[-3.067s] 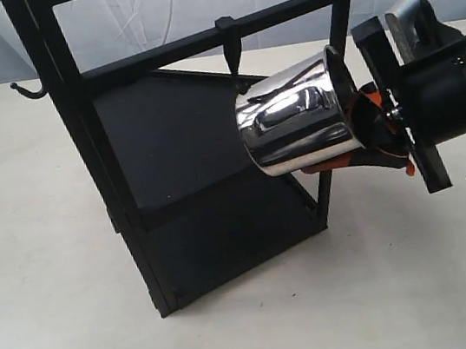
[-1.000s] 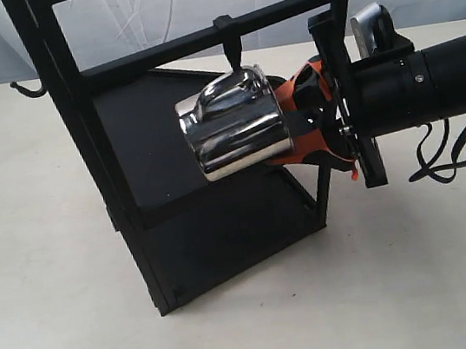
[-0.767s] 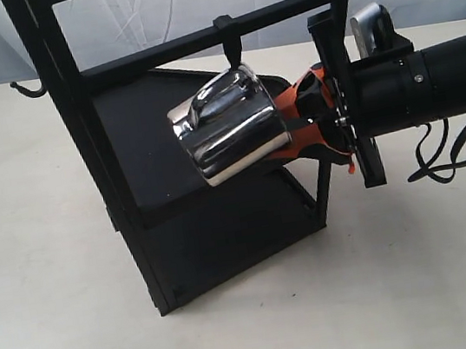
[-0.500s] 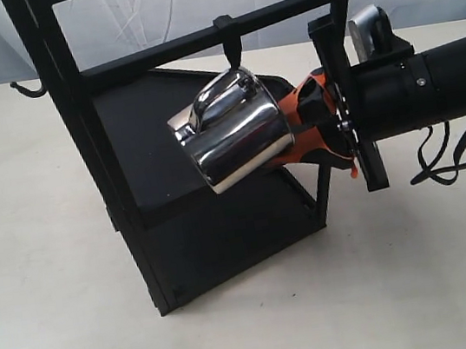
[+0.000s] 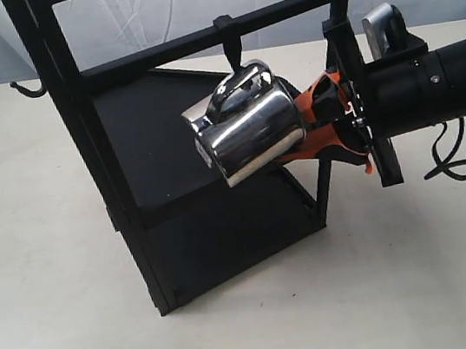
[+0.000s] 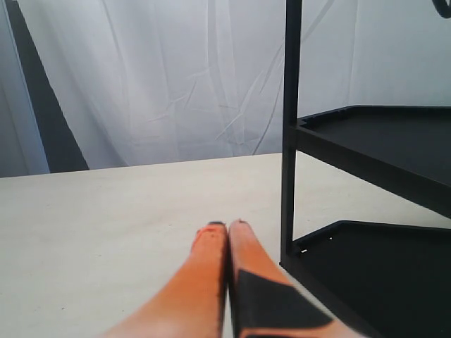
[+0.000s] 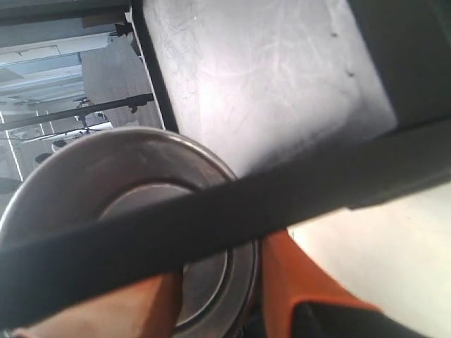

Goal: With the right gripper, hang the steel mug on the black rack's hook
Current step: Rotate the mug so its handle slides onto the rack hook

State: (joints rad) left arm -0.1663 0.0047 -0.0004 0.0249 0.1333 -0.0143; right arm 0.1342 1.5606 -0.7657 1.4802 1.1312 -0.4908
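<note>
While the steel mug (image 5: 255,136) hangs tilted, its handle sits just under the hook (image 5: 231,47).
Right gripper (image 5: 317,122) jaws are parted around the mug's wall; left gripper (image 6: 227,229) jaws are together. Misalignment could knock the handle off the tip.

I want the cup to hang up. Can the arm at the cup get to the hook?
Probably yes. The right tool has loosened its grip on the cup just under the hook, with the handle turned up against the hook's tip and nothing between them.

Exterior looks down at the black rack (image 5: 168,149); wrist views sit close.
</note>
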